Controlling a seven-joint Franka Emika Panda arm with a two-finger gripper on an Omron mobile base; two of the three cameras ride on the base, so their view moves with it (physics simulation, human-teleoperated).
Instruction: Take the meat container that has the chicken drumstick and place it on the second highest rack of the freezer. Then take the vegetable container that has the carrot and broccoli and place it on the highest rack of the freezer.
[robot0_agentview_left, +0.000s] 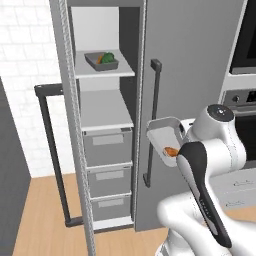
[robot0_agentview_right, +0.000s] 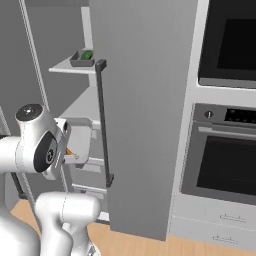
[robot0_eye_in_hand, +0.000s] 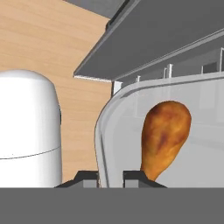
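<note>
The gripper (robot0_eye_in_hand: 110, 177) is closed on the rim of the meat container (robot0_agentview_left: 162, 131), one finger on each side of the wall, holding it tilted in the air in front of the open freezer (robot0_agentview_left: 107, 110), beside the door handle (robot0_agentview_left: 152, 120). The drumstick (robot0_eye_in_hand: 164, 135) lies inside the container. The vegetable container (robot0_agentview_left: 102, 61) with carrot (robot0_agentview_left: 100, 58) and broccoli (robot0_agentview_left: 108, 57) sits on a shelf (robot0_agentview_left: 107, 71) near its front edge.

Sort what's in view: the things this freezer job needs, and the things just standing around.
Job: meat container with chicken drumstick, gripper shut on its rim; vegetable container holding carrot and broccoli; freezer.

Standing around: oven, drawers.
</note>
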